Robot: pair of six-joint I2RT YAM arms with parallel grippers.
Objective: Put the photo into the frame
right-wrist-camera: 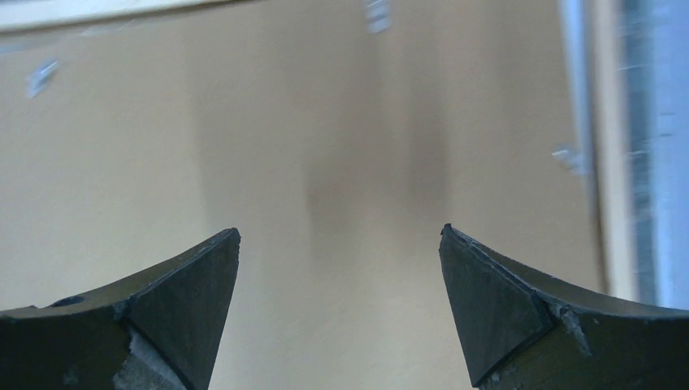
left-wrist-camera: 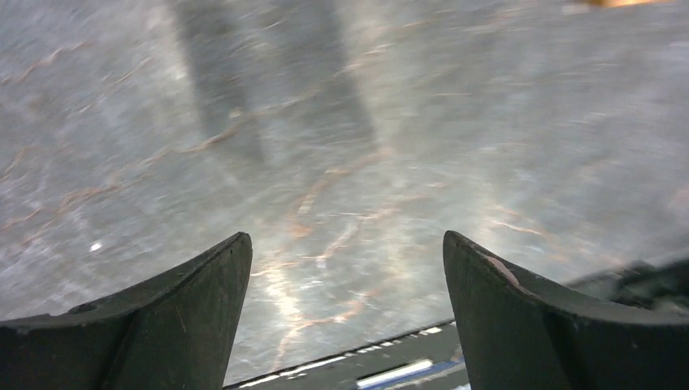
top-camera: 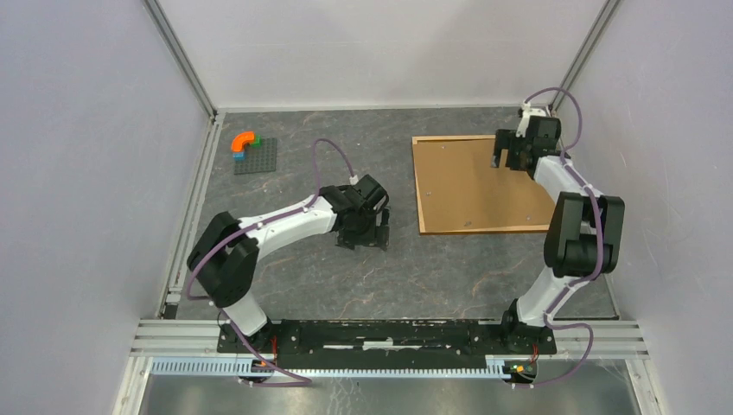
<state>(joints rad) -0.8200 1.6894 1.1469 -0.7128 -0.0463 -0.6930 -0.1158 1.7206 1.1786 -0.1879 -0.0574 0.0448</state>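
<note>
Frame (top-camera: 471,186) of light brown wood lies flat, back upward, on the right half of the bench (top-camera: 346,285), probably so a photo can go in from behind. I hold the right pincer (top-camera: 506,162) above its far right corner, jaws apart and empty. That wrist view shows small metal tabs (right-wrist-camera: 566,157) near the rim. My left pincer (top-camera: 363,242), jaws also apart, hovers over bare bench. No photo shows anywhere.
</note>
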